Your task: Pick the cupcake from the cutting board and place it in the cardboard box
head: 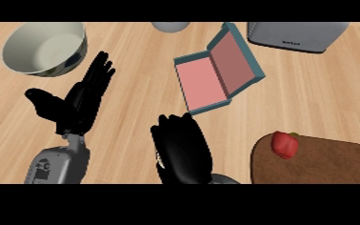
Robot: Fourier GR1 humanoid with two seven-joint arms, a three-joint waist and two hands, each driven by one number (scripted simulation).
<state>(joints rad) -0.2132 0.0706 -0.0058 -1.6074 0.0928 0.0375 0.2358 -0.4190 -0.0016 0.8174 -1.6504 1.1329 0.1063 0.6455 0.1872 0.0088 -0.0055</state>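
Right of right hand [181,148], slightly nearer robot: red cupcake [285,145] on cutting board [316,164], untouched. Fingers straight, together, holding nothing. Cardboard box [218,74] open just beyond fingertips. Left hand [81,97] open, resting far side, much farther from cupcake; right hand better placed.

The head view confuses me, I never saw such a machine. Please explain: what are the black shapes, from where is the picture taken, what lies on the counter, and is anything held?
The picture looks steeply down from the robot's head at a wooden counter. The black shapes are its hands on grey forearms: the left robot hand rests open at the left, and the right robot hand is open near the middle. Neither holds anything. On the counter lie an open box with a pink inside, a bowl at the upper left, a grey appliance at the upper right, and a brown cutting board at the lower right. On the board sits a small red item, apparently the cupcake.
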